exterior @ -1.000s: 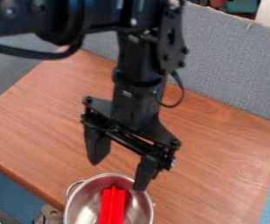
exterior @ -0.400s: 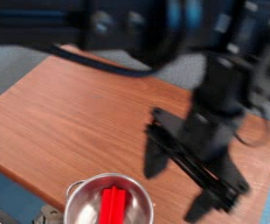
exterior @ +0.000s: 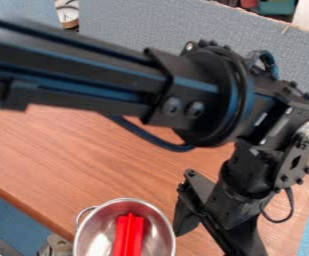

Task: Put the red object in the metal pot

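The metal pot (exterior: 101, 222) stands at the bottom of the camera view, near the table's front edge. Inside it the red object (exterior: 129, 236) lies as a bright bar, one end leaning toward the far rim. My gripper (exterior: 213, 230) hangs just right of the pot, black and partly blurred. Its jaws are open with nothing between them. One finger (exterior: 185, 209) sits close beside the pot's right rim, apart from the red object. The other finger runs off the bottom edge. The thick black arm (exterior: 184, 85) fills the upper middle of the picture.
The wooden table (exterior: 63, 165) stretches left and back from the pot. Its front-left edge drops to a blue floor (exterior: 3, 215). A grey-blue wall (exterior: 130, 25) stands behind the table. A black cable (exterior: 157, 140) loops under the arm.
The arm has swung right and closer to the camera, so the open gripper went from straight above the pot to its right side. The red object stayed in the pot.
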Action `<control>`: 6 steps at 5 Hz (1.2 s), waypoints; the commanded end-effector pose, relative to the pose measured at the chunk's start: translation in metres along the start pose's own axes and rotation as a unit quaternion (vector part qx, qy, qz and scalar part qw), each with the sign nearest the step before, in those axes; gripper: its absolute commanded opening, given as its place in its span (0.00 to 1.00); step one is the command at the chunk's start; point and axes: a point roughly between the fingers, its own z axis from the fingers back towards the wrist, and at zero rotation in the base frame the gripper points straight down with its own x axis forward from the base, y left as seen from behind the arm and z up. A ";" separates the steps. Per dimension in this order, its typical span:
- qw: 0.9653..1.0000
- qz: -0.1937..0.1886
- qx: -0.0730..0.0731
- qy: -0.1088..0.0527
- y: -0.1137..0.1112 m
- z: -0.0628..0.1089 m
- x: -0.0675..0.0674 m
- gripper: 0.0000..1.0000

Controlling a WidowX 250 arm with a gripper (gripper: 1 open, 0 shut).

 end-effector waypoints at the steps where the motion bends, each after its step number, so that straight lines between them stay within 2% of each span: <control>1: 1.000 -0.014 -0.002 -0.017 -0.011 0.027 -0.004 1.00; 2: 1.000 -0.011 -0.017 -0.017 -0.005 0.037 -0.006 1.00; 3: 0.996 -0.090 0.007 -0.014 0.007 0.029 -0.007 1.00; 4: 0.988 -0.155 0.003 -0.025 0.016 0.018 -0.009 1.00; 5: 0.976 -0.218 0.013 -0.023 0.032 0.006 -0.020 1.00; 6: 0.969 -0.243 0.018 -0.032 0.057 0.004 -0.031 1.00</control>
